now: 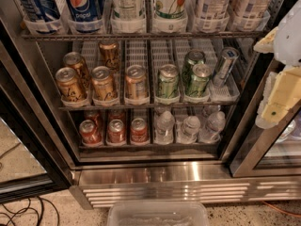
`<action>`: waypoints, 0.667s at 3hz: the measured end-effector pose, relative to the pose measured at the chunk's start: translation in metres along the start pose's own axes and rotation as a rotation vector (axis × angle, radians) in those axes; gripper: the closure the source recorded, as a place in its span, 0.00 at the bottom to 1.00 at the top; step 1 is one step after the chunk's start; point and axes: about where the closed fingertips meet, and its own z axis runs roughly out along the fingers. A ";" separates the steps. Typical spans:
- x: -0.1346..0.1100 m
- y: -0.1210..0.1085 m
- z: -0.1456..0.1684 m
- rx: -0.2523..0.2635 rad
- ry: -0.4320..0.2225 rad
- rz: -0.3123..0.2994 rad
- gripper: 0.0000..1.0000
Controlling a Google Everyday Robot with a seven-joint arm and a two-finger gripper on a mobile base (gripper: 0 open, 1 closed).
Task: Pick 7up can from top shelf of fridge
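Note:
The fridge stands open in front of me, with its slatted steel grille at the base. The top shelf runs along the top of the view with clear lane trays. On it stand blue Pepsi cans at the left and white cans further right. The 7up can is white and light green with a red dot, in the middle-right lane; its top is cut off by the frame. My gripper, cream-coloured, hangs at the right edge in front of the door frame, well right of and below the 7up can.
The middle rack holds gold-brown cans at the left and darker green cans at the right. The bottom rack holds red cans and water bottles. A clear plastic bin sits on the floor. Cables lie at lower left.

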 end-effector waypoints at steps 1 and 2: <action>0.000 0.000 0.000 0.000 0.000 0.000 0.00; -0.005 0.010 0.015 -0.019 -0.062 -0.008 0.00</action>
